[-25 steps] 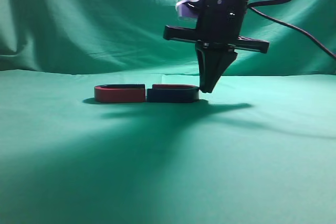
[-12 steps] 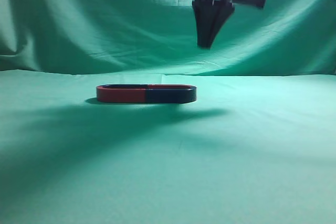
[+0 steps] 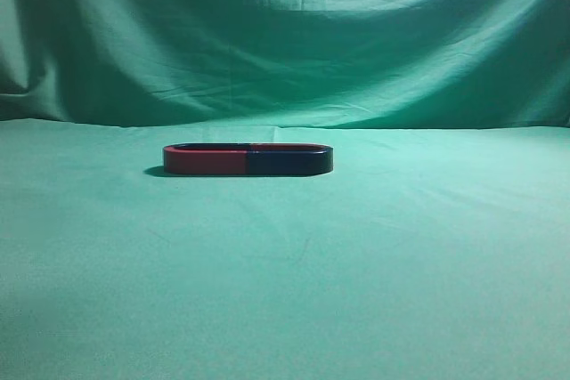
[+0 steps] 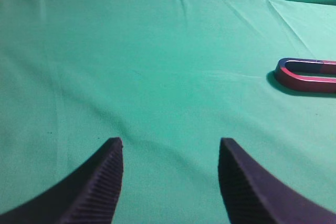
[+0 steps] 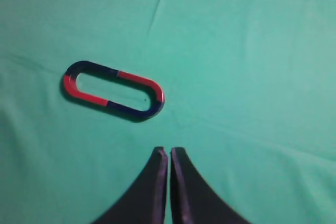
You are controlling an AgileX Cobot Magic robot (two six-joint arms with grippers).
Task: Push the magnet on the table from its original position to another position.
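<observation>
The dark navy magnet (image 3: 289, 162) lies on the green table (image 3: 285, 291), its open ends joined to a red U-shaped magnet (image 3: 205, 162) on its left, so the two form one flat oval. In the right wrist view the navy magnet (image 5: 132, 111) is the oval's right half, with a red top rim. My right gripper (image 5: 168, 150) is shut and empty, raised above the cloth, apart from the oval. My left gripper (image 4: 170, 142) is open and empty, far to the left of the red magnet (image 4: 304, 81). Neither gripper shows in the exterior view.
Green cloth hangs as a backdrop (image 3: 285, 42) behind the table. Faint creases run across the cloth (image 5: 160, 3).
The right gripper, which stood against the navy magnet's right end, has risen out of the exterior view. The navy magnet slid left and joined the red magnet; the oval has since stayed still.
</observation>
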